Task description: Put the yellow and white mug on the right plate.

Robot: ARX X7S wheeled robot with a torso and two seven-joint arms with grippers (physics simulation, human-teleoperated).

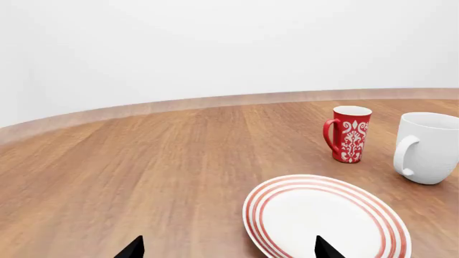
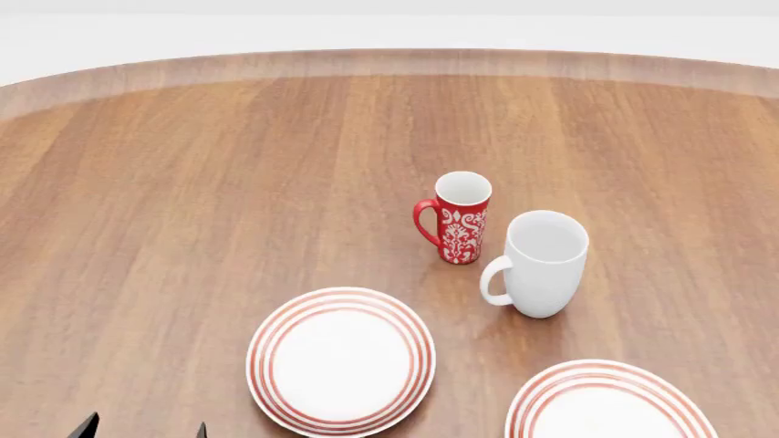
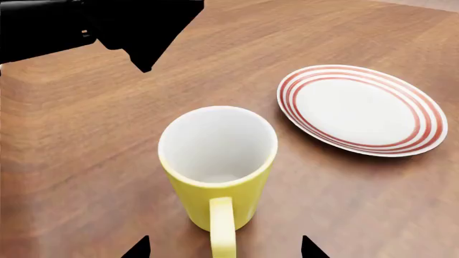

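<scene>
The yellow and white mug [image 3: 219, 161] stands upright on the wooden table and shows only in the right wrist view. Its yellow handle [image 3: 222, 228] points at my right gripper [image 3: 223, 250], which is open; the handle lies between the two fingertips without touching them. A red-ringed plate [image 3: 362, 107] lies just beyond the mug; I cannot tell which of the two it is. In the head view the right plate [image 2: 608, 411] sits at the bottom right, cut by the edge. My left gripper [image 2: 144, 429] is open and empty at the bottom left, also in the left wrist view [image 1: 229, 252].
The left plate [image 2: 341, 360] lies in front of my left gripper, also in the left wrist view [image 1: 326, 217]. A slim red patterned mug [image 2: 461, 219] and a taller white mug [image 2: 542, 265] stand behind the plates. A dark arm part [image 3: 107, 27] shows beyond the yellow mug.
</scene>
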